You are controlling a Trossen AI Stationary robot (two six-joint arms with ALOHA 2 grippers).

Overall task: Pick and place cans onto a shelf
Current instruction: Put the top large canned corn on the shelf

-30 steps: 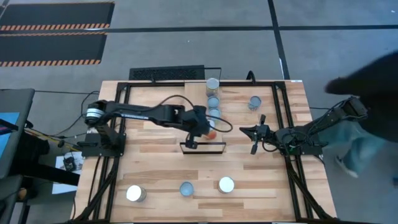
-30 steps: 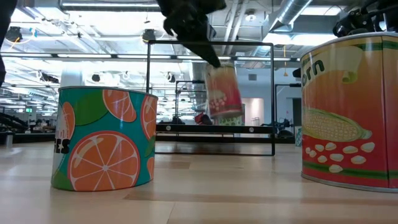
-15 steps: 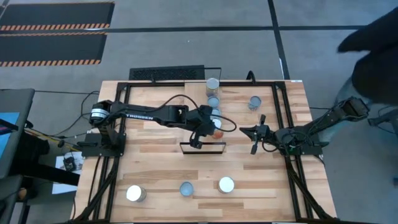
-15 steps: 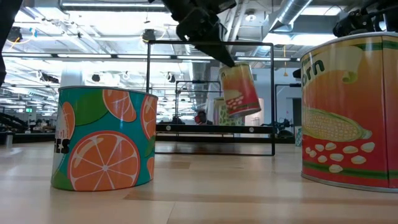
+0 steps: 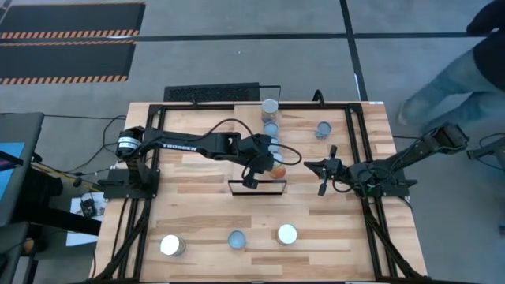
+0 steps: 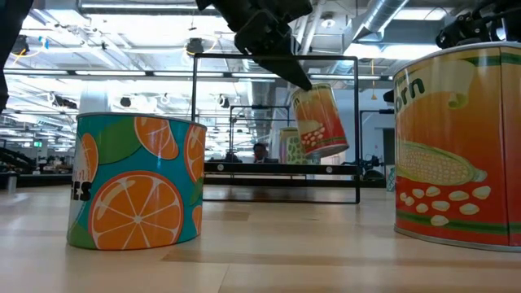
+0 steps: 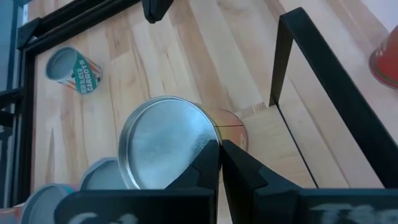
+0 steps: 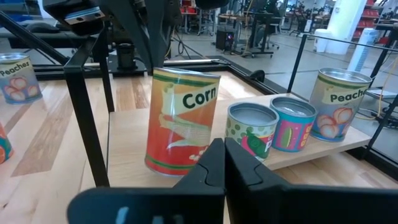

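Observation:
My left gripper [image 5: 268,164] is shut on a tilted red and orange corn can [image 8: 180,121] above the near end of the shelf [image 8: 323,146], a narrow light wood board on a black frame. The can's silver top is near the middle of the left wrist view [image 7: 165,140]. Three more cans stand upright in a row on the shelf: a green one [image 8: 250,134], a pink and teal one [image 8: 293,124] and a peaches can [image 8: 339,102]. My right gripper [image 5: 309,166] is shut and empty, to the right of the shelf, pointing at it. My left gripper pinches the corn can's top rim [image 7: 214,134], one finger over the lid and one outside the side wall. The fingers [image 6: 286,67] come slanting down from above. The can hangs tilted below them, its bottom [image 6: 330,149] clear of the shelf board.
Three cans stand near the table's front edge [image 5: 172,245] [image 5: 237,239] [image 5: 287,233]; two of them loom large in the low view [image 6: 138,183] [image 6: 456,138]. One can [image 5: 323,128] stands at the far right. A person [image 5: 465,71] is beyond the table's right edge.
My left gripper has carried the corn can toward the table's right edge, over the shelf's near end. The can stays hanging from its rim and has tipped a little more. The person beyond the right edge has moved.

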